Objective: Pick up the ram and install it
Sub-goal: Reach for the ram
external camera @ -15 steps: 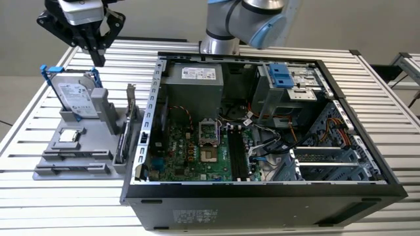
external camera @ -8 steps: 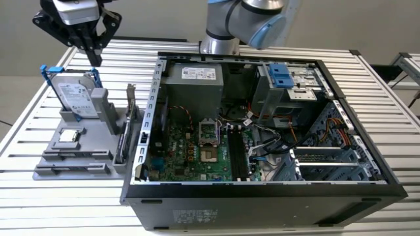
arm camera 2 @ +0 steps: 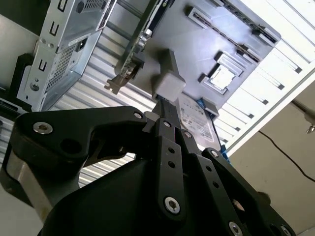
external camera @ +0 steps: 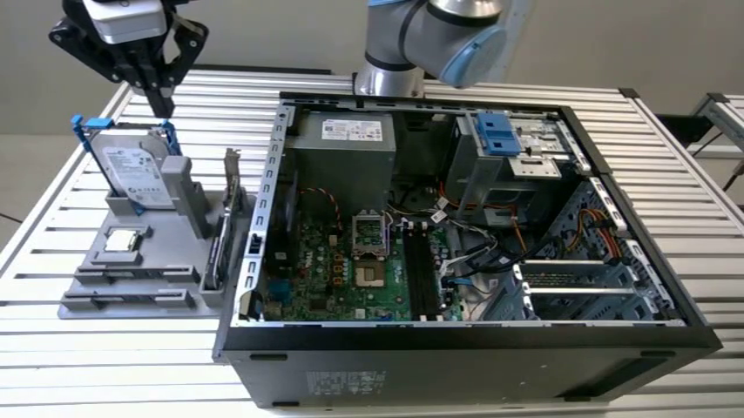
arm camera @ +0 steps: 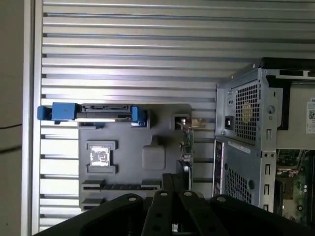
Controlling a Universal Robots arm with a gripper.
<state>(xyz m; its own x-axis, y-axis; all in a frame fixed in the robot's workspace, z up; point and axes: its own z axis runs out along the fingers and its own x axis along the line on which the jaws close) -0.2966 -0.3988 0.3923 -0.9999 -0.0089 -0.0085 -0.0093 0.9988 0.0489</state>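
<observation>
You have the gripper hanging over the far end of the grey holder, just above the top edge of the hard drive, which stands upright in its blue frame. The jaws are together with nothing between them, and they touch nothing.

The ram seems to be the thin dark strip lying edge-up in a long groove at the near end of the holder, though from this angle you can't be sure. That groove is well apart from the jaws, past the square chip seated in the middle of the holder. The green card with its metal bracket stands on edge along the side of the holder next to the computer case.

The case lies open on the slatted metal counter, to the exterior view's right of the holder. The black memory slots on its board hold no stick
</observation>
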